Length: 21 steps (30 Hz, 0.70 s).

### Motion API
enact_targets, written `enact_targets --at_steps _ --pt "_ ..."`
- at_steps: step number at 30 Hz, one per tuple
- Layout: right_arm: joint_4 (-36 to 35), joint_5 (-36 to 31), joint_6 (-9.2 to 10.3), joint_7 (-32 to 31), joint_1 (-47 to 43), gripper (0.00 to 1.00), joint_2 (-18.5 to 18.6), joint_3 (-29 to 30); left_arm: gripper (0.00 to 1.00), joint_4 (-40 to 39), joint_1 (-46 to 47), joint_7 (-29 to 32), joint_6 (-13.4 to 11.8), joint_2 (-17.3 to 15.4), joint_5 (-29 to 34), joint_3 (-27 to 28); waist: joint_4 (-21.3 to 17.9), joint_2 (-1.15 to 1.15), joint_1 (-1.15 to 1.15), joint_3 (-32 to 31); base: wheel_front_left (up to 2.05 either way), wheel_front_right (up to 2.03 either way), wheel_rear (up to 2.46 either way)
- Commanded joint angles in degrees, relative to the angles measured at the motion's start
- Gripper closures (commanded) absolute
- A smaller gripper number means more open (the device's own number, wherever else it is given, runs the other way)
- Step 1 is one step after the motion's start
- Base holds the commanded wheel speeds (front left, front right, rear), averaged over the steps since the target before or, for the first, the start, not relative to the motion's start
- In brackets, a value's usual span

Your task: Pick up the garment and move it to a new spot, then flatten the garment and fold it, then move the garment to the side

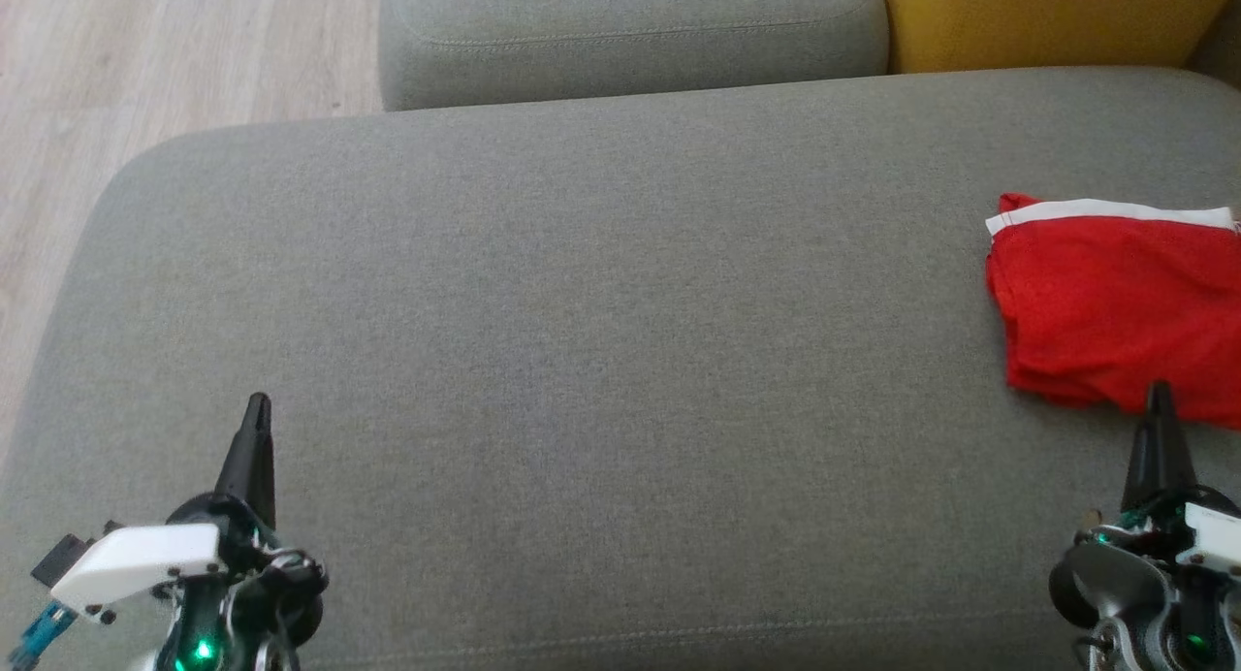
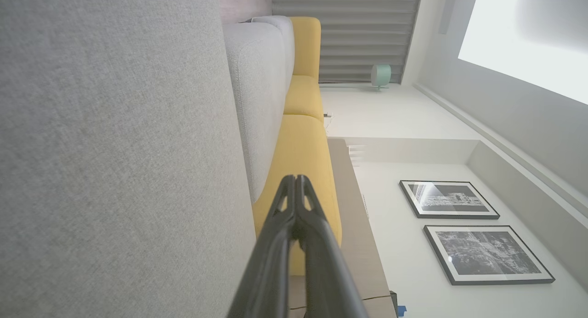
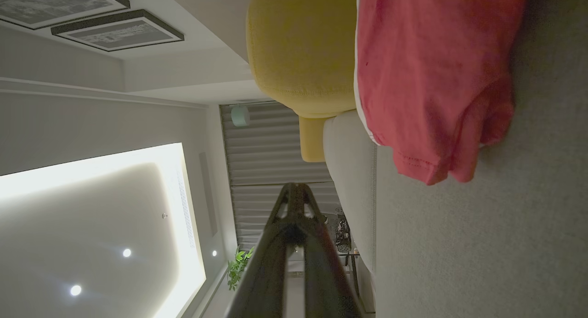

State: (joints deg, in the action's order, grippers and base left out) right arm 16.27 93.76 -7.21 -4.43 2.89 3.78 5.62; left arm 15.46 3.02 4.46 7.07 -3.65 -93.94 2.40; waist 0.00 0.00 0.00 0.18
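The garment [image 1: 1115, 307] is red with a white band along its far edge, folded into a compact rectangle at the right edge of the grey cushion [image 1: 582, 312]. In the right wrist view the garment [image 3: 432, 79] fills the upper right, lying on the cushion. My right gripper [image 1: 1159, 392] is shut, its tip just before the garment's near edge, with nothing between its fingers. My left gripper [image 1: 258, 401] is shut and empty at the lower left, far from the garment. Both grippers [image 2: 296, 178] [image 3: 296, 187] show tips pressed together in their wrist views.
A second grey cushion [image 1: 630, 31] and a yellow cushion [image 1: 1047, 16] stand behind the seat. Wooden floor [image 1: 145, 60] lies past the cushion's left edge. Framed pictures [image 2: 459, 226] hang on the wall.
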Motion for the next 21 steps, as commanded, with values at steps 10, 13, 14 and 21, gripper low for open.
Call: enact_targets --at_steps 10,13,14,21 --pt "-2.34 -0.11 -0.28 -0.62 3.15 1.00 0.38 -0.88 1.00 -1.50 3.02 0.51 0.42 -0.60 0.19 2.22 0.01 0.00 0.00 0.00 0.00 0.00 0.00" --pt "-2.33 -0.17 -0.28 -0.67 3.15 1.00 0.34 -0.82 1.00 -1.49 3.02 0.56 0.42 -0.55 0.25 2.29 0.01 0.00 0.00 0.00 0.00 0.00 0.00" --pt "-2.33 -0.19 -0.28 -0.69 3.15 1.00 0.32 -0.79 1.00 -1.49 3.03 0.58 0.42 -0.54 0.26 2.31 0.01 0.00 0.00 0.00 0.00 0.00 0.00" --pt "-2.32 -0.32 -0.28 -0.82 3.17 1.00 0.21 -0.63 1.00 -1.48 3.04 0.71 0.42 -0.42 0.41 2.48 0.00 0.00 0.00 0.00 0.00 0.00 0.00"
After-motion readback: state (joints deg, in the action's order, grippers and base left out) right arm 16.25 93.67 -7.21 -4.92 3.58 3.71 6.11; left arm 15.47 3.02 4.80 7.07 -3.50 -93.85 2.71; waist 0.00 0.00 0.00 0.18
